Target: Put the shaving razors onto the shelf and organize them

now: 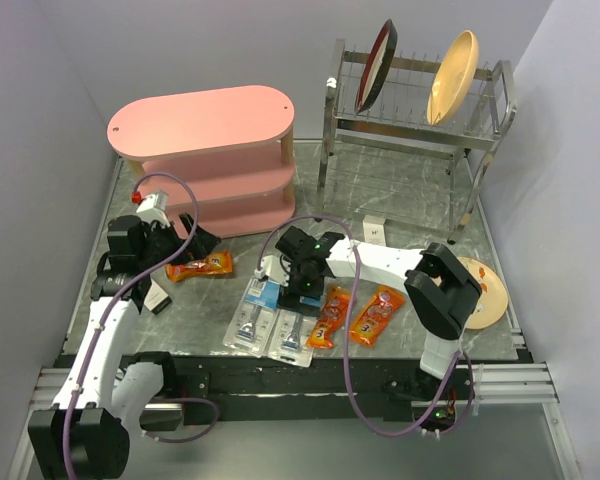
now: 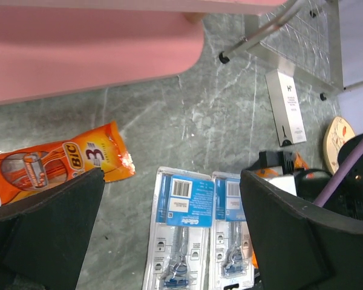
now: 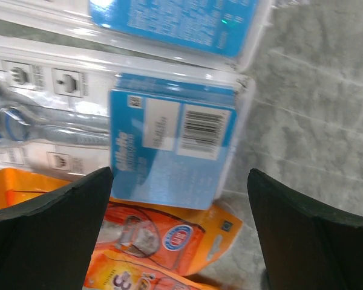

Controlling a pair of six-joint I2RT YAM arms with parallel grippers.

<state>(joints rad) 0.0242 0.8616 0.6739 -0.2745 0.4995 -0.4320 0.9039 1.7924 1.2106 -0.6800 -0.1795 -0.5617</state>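
The right end effector (image 1: 300, 292) hangs spread above two razor packs (image 1: 250, 322) on the counter (image 1: 400, 200), and the left end effector (image 1: 195, 243) is spread and empty.

place: a robot test lab, a boxed-in work cell and not a lived-in room.
arms: a left arm (image 1: 108, 322) and a right arm (image 1: 380, 262), white and black, stand bolted side by side at the near edge of the counter (image 1: 400, 195).
mounting: bare metal rails (image 1: 505, 378) run under the bases, and purple cables (image 1: 346, 375) loop loose.
walls: plain pale panels (image 1: 30, 120) close the counter in on three sides.
props: a pink shelf (image 1: 202, 120), a metal dish rack (image 1: 420, 135) with plates (image 1: 452, 76), razor packs (image 1: 250, 322) and orange packets (image 1: 377, 315) share the one marbled grey top, household and shop goods mixed.
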